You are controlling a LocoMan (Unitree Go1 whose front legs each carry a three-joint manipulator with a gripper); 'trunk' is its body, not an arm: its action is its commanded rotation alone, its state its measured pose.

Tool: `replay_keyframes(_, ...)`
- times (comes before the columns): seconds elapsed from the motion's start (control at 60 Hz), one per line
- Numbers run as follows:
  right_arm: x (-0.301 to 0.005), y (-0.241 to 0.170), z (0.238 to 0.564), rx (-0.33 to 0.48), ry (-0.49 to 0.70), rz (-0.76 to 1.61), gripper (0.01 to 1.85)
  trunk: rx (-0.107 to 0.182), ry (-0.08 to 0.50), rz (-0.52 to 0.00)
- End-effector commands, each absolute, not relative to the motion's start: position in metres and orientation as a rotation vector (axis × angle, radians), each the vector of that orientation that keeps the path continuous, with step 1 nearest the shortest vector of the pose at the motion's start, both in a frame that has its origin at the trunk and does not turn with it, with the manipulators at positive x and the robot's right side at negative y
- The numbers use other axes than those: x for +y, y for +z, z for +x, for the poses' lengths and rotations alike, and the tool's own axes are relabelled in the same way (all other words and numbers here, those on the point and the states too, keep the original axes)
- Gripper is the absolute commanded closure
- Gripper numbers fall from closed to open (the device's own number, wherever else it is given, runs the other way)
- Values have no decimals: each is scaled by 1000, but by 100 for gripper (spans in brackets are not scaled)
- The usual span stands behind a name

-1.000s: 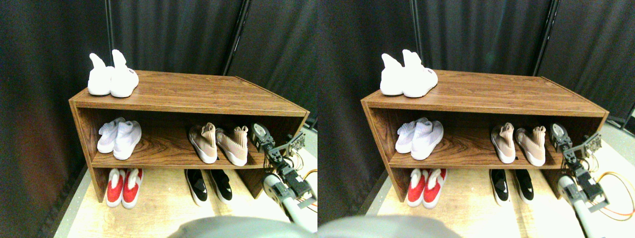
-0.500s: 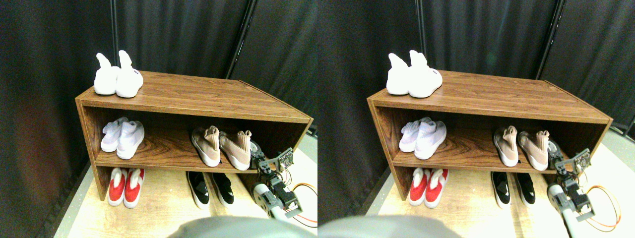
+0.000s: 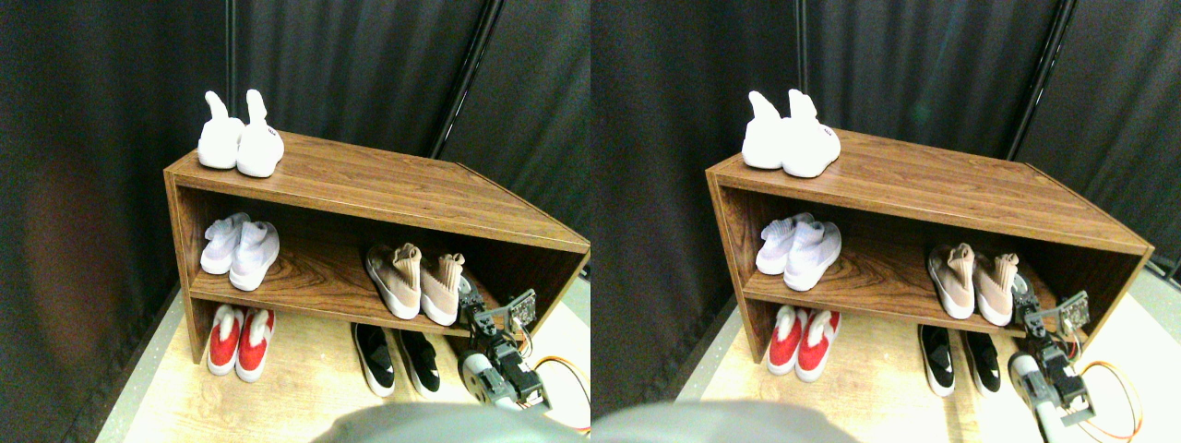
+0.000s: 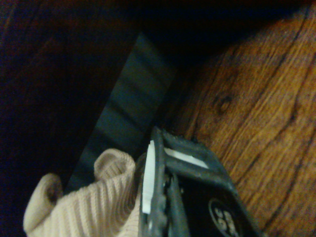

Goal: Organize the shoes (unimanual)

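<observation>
Because the beige-tan knit sock-style sneakers with white soles (image 3: 420, 281) sit side by side on the middle shelf of the dark walnut-grain wooden shoe rack (image 3: 369, 185), at about four o'clock from the rack's centre in the stereo pair view, they are the pair nearest the right manipulator's gripper (image 3: 486, 318), which stands just beside the outer shoe at that shoe's four o'clock, near the shelf's front edge. Directly below, on the pale wood-plank floor (image 3: 304, 369), lie the black knit sneakers with white soles (image 3: 397, 358), toes toward the camera. Whether the fingers are spread or closed cannot be told from this view. Turning to the wrist view, the ribbed beige cuff of the shoe (image 4: 84, 202) lies right against the dark frame of a finger (image 4: 192, 192), touching or nearly so, with the brown grain of the shelf board (image 4: 261, 98) beyond; the gap between the fingers is hidden, so their opening and any hold cannot be judged. These shoes look light and soft: the knit upper and floppy cuff would likely collapse and slip under a pinch, while the white rubber sole is probably stiffer. A firmer hold seems likelier at the heel, where cuff meets sole, than on the loose collar alone.
</observation>
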State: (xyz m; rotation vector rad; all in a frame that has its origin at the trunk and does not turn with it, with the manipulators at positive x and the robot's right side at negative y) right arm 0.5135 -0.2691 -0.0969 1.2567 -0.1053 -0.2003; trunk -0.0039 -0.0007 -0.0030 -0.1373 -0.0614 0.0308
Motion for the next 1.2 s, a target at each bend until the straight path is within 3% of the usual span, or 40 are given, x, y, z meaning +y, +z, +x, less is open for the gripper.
replay_keyframes(0.017,-266,-94,514,-102,-166,1232,180,-40,47,-143)
replay_keyframes(0.85,-254,-98,508,-96,-180,1239,180,-36,31,-130)
replay_keyframes(1.2,-276,-89,509,-181,-216,1184,180,-42,10,-113)
